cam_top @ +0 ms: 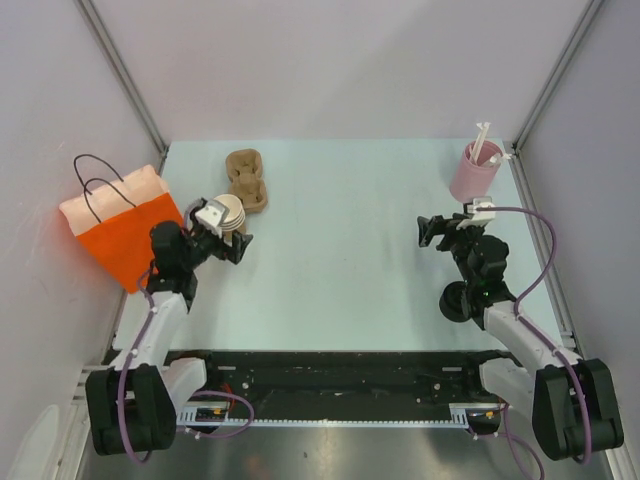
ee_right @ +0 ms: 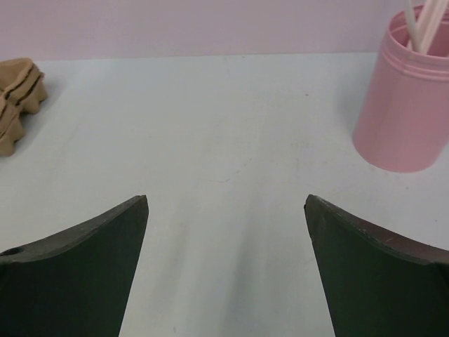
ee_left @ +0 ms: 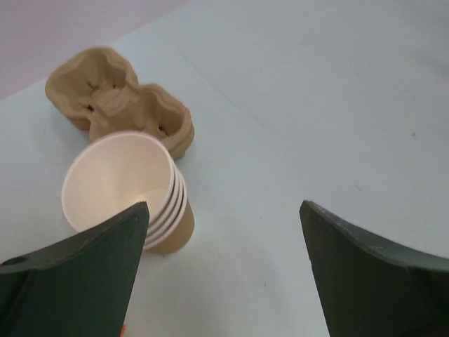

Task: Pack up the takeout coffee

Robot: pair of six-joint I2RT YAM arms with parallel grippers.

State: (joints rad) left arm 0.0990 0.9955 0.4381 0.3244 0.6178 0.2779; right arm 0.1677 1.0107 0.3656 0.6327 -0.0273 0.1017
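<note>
A nested stack of tan-brown paper cups (ee_left: 133, 186) stands on the table, white inside and open on top; black lids show by the right arm in the top view. It is just in front of the brown pulp cup tray (ee_left: 116, 98). My left gripper (ee_left: 224, 205) is open and empty, its left fingertip (ee_left: 126, 239) close beside the stack, the stack not between the jaws. From above, the stack (cam_top: 230, 212) sits by the left gripper (cam_top: 222, 230). My right gripper (ee_right: 226, 199) is open and empty over bare table, at the right in the top view (cam_top: 432, 228).
An orange paper bag (cam_top: 125, 232) with black handles stands at the left edge, behind the left arm. The cup tray (cam_top: 247, 180) lies at the back. A pink cylinder with white straws (cam_top: 473, 172) stands at the back right, also in the right wrist view (ee_right: 407, 105).
</note>
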